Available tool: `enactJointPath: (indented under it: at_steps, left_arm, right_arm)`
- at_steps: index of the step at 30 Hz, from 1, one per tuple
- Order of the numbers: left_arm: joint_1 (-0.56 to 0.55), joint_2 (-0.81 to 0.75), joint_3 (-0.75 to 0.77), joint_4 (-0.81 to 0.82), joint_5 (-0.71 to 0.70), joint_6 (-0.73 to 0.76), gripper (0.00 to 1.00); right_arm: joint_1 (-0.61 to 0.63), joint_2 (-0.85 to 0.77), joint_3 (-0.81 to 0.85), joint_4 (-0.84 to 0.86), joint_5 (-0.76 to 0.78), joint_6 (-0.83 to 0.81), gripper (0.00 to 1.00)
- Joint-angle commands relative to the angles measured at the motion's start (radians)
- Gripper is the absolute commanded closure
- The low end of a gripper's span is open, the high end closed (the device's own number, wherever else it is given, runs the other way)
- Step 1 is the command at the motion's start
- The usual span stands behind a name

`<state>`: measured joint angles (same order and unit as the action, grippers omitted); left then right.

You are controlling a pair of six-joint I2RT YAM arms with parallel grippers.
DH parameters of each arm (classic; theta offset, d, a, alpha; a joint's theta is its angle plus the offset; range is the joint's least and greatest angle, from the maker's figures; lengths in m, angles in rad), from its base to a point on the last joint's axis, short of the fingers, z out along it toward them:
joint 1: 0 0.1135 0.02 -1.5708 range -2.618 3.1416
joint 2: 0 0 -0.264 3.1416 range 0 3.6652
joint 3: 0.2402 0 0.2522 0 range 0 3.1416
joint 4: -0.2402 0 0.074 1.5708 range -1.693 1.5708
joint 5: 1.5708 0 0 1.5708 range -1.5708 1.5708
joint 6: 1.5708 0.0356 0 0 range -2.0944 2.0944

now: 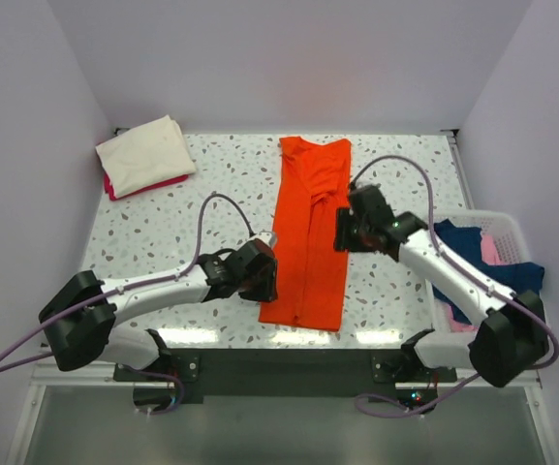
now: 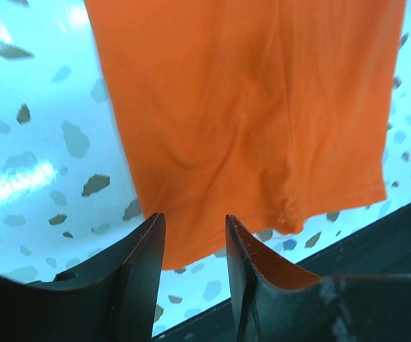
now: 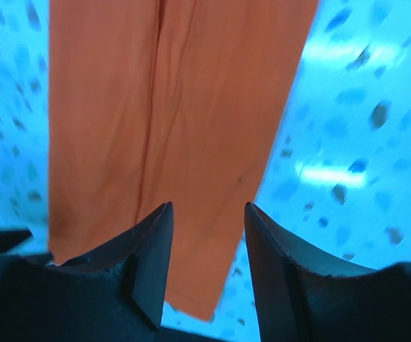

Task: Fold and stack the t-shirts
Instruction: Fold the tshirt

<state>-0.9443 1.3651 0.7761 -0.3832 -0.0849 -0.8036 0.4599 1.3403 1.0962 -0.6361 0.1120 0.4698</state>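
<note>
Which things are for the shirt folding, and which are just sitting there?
For the job:
orange t-shirt
folded stack in the far left corner
basket of blue and pink clothes
left gripper and right gripper, both open

Just there:
speckled table
purple cable

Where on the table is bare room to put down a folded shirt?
Bare table: between the folded stack and the orange shirt; also the far right corner, beyond the basket. Crowded: both sides of the shirt, at the left end effector and right end effector.
</note>
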Motion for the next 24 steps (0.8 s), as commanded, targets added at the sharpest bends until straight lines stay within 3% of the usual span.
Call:
enactJointPath:
  at_steps: [1, 8, 24]
  left_arm:
    - [0.001, -0.029, -0.046, -0.028, 0.111, 0.049, 0.55]
    - [0.001, -0.006, -0.041, -0.057, 0.088, 0.098, 0.55]
    - [-0.001, 0.051, -0.037, -0.052, 0.059, 0.115, 0.61]
  right_arm:
    - [0.149, -0.087, -0.216, -0.020, -0.008, 0.128, 0.52]
    - [0.319, -0.196, -0.360, -0.068, -0.032, 0.216, 0.57]
    - [0.546, -0.135, -0.355, -0.099, 0.067, 0.296, 0.57]
